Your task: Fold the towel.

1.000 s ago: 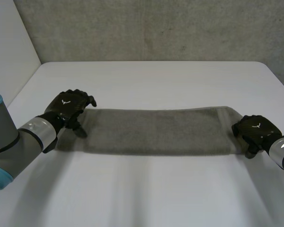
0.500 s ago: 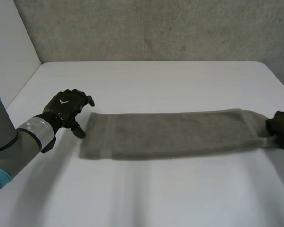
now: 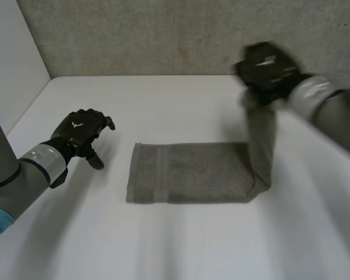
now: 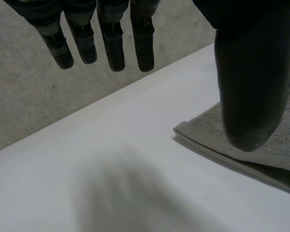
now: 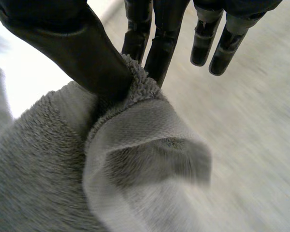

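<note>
1. Grey towel (image 3: 186, 181) lies mostly flat on the white table (image 3: 181, 245), toward its middle, short left edge squared off.
2. My left hand (image 3: 81, 131) is beside that left edge, apart from it, fingers straight and loose, holding nothing.
3. My right hand (image 3: 265, 67) is raised over the table's far right side, thumb and fingers pinching the towel's right end, which rises steeply from the flat part up to my grip.

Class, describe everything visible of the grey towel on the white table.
The grey terry towel is a long fluffy strip with a hemmed band near its left end. Most lies flat on the white table; its right end rises steeply, pinched by the right hand between thumb and fingers. The open left hand is apart from it.
</note>
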`<state>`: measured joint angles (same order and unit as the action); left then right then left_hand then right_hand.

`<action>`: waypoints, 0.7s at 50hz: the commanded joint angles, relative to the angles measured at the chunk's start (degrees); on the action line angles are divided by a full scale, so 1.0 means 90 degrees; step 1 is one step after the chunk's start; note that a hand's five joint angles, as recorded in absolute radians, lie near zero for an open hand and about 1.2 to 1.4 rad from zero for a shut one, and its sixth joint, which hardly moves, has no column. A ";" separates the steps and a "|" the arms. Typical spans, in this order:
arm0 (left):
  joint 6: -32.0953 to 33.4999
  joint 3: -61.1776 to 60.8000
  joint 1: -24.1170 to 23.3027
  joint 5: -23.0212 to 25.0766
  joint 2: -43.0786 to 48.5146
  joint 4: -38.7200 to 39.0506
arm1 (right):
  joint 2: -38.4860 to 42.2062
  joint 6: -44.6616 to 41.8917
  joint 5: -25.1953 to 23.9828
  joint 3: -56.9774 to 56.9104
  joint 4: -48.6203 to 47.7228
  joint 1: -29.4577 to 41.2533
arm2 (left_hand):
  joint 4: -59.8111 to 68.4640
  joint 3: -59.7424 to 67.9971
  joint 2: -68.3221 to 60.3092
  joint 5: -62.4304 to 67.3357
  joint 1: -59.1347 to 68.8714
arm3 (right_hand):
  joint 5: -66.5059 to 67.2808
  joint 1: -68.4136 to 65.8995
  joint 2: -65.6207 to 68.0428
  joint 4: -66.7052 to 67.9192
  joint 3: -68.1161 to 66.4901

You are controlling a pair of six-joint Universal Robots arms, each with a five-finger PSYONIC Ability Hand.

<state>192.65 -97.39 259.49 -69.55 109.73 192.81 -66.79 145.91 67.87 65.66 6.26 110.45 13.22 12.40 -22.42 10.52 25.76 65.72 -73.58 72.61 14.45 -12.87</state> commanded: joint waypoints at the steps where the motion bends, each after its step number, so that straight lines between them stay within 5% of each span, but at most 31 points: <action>1: 0.0000 -0.0009 0.0073 -0.0016 -0.0102 0.0022 | 0.1519 -0.0089 0.0603 -0.0692 -0.0256 0.1982 | -0.0357 -0.0266 0.0291 -0.0080 -0.0662 | 0.0476 -0.0713 0.0821 -0.0494 0.0319; 10: -0.0010 -0.0048 0.0356 -0.0016 -0.0180 0.0041 | 0.3025 -0.0265 0.0867 -0.1348 -0.0247 0.2892 | -0.0357 -0.0266 0.0291 -0.0080 -0.0662 | 0.0476 -0.0713 0.0821 -0.0494 0.0319; 27: -0.0010 -0.0038 0.0406 -0.0016 -0.0151 0.0119 | 0.3221 -0.0256 0.0760 -0.1300 -0.0256 0.3371 | -0.0357 -0.0266 0.0328 -0.0117 -0.0699 | 0.0476 -0.0713 0.0821 -0.0494 0.0319; 28: -0.0010 -0.0048 0.0406 -0.0016 -0.0151 0.0129 | 0.3241 -0.0275 0.0837 -0.1309 -0.0198 0.3381 | -0.0357 -0.0266 0.0328 -0.0117 -0.0699 | -0.1516 0.1278 -0.1171 -0.0494 0.0319; 29: -0.0010 -0.0048 0.0406 -0.0016 -0.0151 0.0129 | 0.3241 -0.0275 0.0838 -0.1309 -0.0198 0.3382 | -0.0357 -0.0266 0.0328 -0.0117 -0.0699 | -0.1536 0.1298 -0.1191 -0.0494 0.0319; 30: -0.0010 -0.0058 0.0406 -0.0016 -0.0161 0.0129 | 0.3251 -0.0246 0.0848 -0.1271 -0.0178 0.3353 | -0.0357 -0.0266 0.0328 -0.0117 -0.0699 | -0.6532 0.6294 -0.6187 -0.0494 0.0319; 35: -0.0010 -0.0087 0.0386 -0.0016 -0.0161 0.0129 | 0.3085 -0.0226 0.0984 -0.1183 -0.0178 0.3284 | -0.0357 -0.0266 0.0328 -0.0117 -0.0699 | -0.7302 0.7064 -0.6957 -0.0494 0.0319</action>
<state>192.57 -97.86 263.15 -69.71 108.31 193.85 -37.81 143.72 75.32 54.12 4.43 140.57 13.22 12.40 -22.34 10.29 25.76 35.71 -44.67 45.12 14.44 -12.87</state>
